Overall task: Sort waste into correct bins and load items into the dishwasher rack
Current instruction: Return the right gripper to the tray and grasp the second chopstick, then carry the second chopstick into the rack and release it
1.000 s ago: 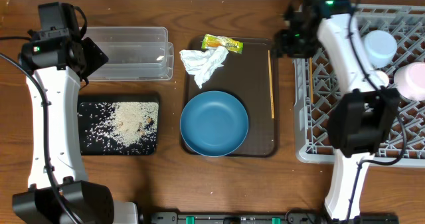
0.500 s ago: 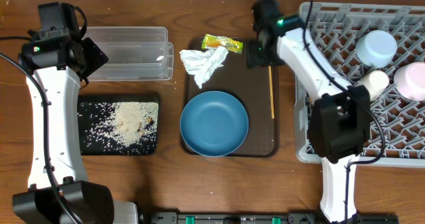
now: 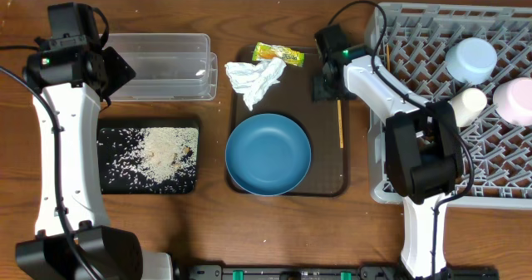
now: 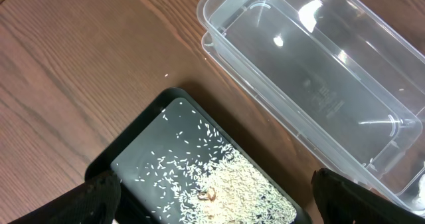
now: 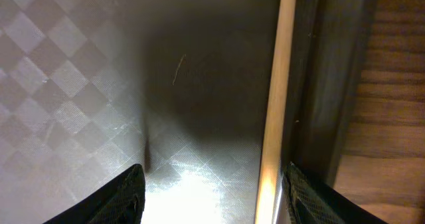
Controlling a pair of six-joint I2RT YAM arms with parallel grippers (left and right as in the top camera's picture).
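My right gripper stands open, low over the right side of the brown tray. One wooden chopstick lies on the tray floor between its fingers, close to the right fingertip, untouched. From overhead the same chopstick runs along the tray's right rim. The dark-blue dish, the crumpled napkin and the yellow-green wrapper rest on that tray. My left gripper hangs open and empty above the clear tub and the black tray of rice crumbs.
The grey dishwasher rack at the right holds a light-blue bowl, a cream cup and a pink bowl. The brown serving tray has a raised rim beside the chopstick. Bare wooden table lies along the front.
My right arm has swung left from the rack's edge onto the brown tray and come down astride the chopstick. The left arm has not moved.
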